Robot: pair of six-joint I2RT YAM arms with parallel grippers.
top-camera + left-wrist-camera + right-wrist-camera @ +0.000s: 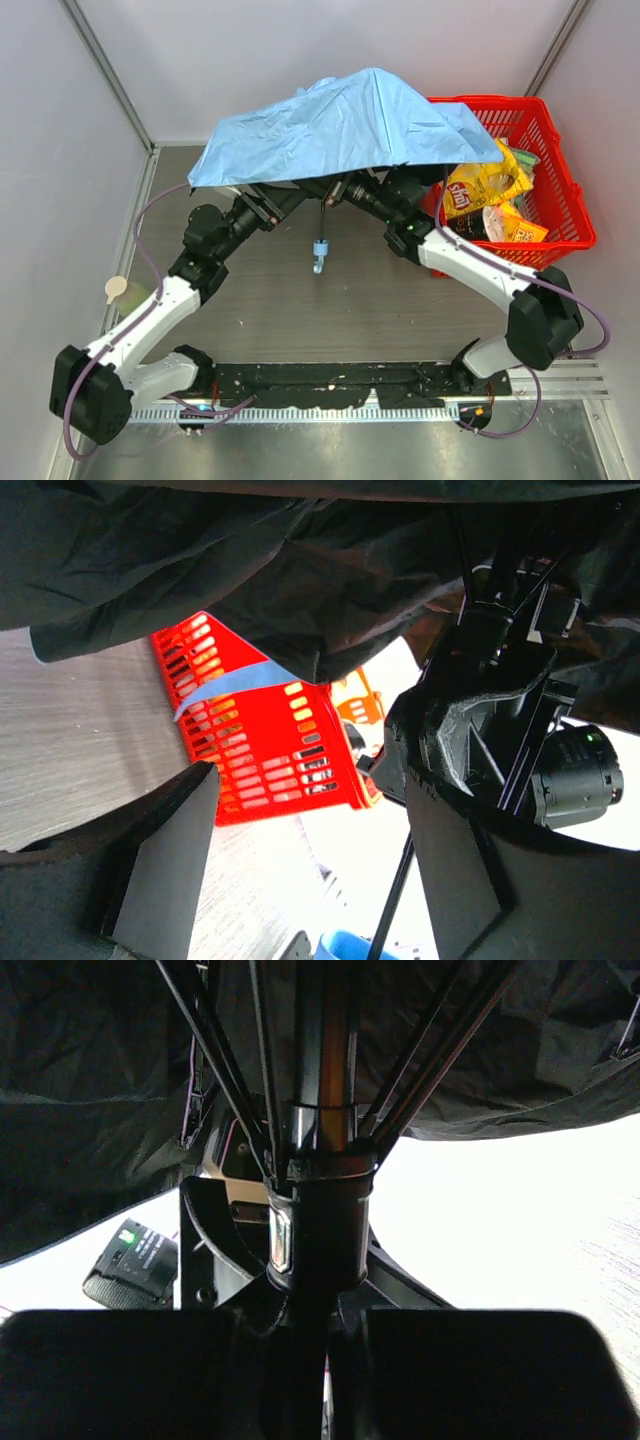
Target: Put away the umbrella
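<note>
The umbrella (345, 125) stands open, its sky-blue canopy spread over the far middle of the table and over both grippers. Its thin black shaft (322, 220) runs down to the small blue handle (320, 255). My right gripper (320, 1360) is shut on the shaft just below the black runner (320, 1220), where the ribs meet. My left gripper (310, 780) is open with its fingers (160, 870) wide apart. The shaft (395, 900) passes between them near the right finger, and I cannot tell whether it touches. The blue handle (350, 947) shows at the bottom edge.
A red plastic basket (565, 200) with yellow snack bags (485, 185) stands at the far right, partly under the canopy; it also shows in the left wrist view (260, 750). A small cream bottle (120, 292) stands by the left wall. Grey walls enclose the table.
</note>
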